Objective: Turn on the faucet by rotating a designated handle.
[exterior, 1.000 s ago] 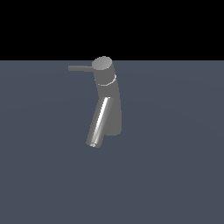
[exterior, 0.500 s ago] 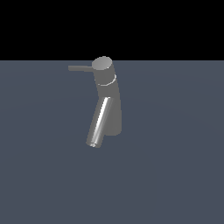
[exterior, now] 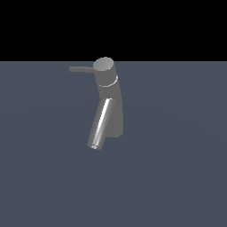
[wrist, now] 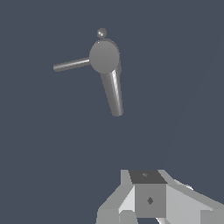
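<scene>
Gripper [wrist: 151, 205] body: blocky, white and light grey faces
Top plate: dark grey
Marking: small dark diamond on the front face

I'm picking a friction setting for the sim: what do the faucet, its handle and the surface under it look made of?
Faucet: looks like dark grey metal; its spout carries a bright streak, suggesting polished steel or chrome. Handle: thin grey rod, apparently metal too, duller, satin. Surface: flat matte slate-blue with no texture or reflections, so its material cannot be told.
</scene>
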Action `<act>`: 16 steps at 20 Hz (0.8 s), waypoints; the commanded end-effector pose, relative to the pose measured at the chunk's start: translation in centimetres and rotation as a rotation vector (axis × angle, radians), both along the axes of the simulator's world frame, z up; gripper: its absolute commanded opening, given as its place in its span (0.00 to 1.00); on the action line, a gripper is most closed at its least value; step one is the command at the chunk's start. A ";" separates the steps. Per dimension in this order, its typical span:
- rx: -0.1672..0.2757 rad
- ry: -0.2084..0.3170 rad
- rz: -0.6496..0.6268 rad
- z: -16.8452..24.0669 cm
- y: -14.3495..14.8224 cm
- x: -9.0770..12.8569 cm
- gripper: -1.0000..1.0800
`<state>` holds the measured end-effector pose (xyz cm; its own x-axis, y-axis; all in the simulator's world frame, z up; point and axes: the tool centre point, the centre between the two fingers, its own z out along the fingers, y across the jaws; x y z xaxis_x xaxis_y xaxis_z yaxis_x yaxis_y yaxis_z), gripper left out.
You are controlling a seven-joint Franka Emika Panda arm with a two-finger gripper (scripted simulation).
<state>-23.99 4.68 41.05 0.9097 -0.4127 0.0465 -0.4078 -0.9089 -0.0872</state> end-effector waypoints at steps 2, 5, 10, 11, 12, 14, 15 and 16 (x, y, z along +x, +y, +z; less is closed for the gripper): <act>0.021 -0.032 -0.095 -1.2 1.1 0.8 0.00; 0.038 -0.059 -0.174 -2.2 1.9 1.7 0.00; 0.068 -0.105 -0.307 -3.8 3.3 3.3 0.00; 0.073 -0.114 -0.333 -4.1 3.5 3.6 0.00; 0.079 -0.123 -0.359 -4.4 3.7 4.0 0.00; 0.091 -0.141 -0.411 -5.0 4.2 4.7 0.00; 0.097 -0.150 -0.436 -5.2 4.4 5.1 0.00; 0.102 -0.159 -0.462 -5.5 4.6 5.5 0.00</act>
<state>-19.05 8.97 35.96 0.6482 -0.7541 0.1061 -0.7183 -0.6517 -0.2434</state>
